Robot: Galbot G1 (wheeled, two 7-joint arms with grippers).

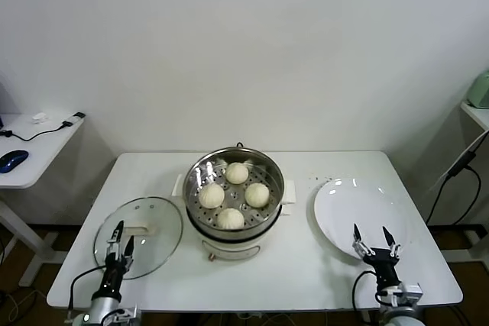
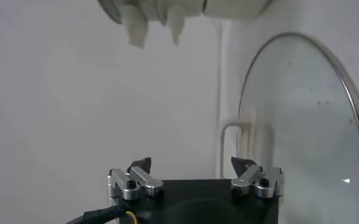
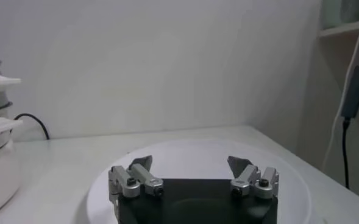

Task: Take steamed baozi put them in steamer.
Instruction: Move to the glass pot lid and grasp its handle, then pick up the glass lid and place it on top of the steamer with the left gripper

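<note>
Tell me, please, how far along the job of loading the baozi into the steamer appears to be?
Done: all four baozi sit on the steamer's perforated tray, and the white plate is bare. In hand: nothing; the left gripper and right gripper are open near the table's front edge. Left: perhaps the glass lid, lying beside the steamer.

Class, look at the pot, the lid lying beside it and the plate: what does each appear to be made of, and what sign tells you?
Steamer: polished steel, seemingly; mirror-bright wall, perforated tray, on a cream, probably plastic, base.
Lid: clear glass with a metal rim; the table shows through.
Plate: glossy white, likely ceramic, though glazed plastic is possible.
</note>
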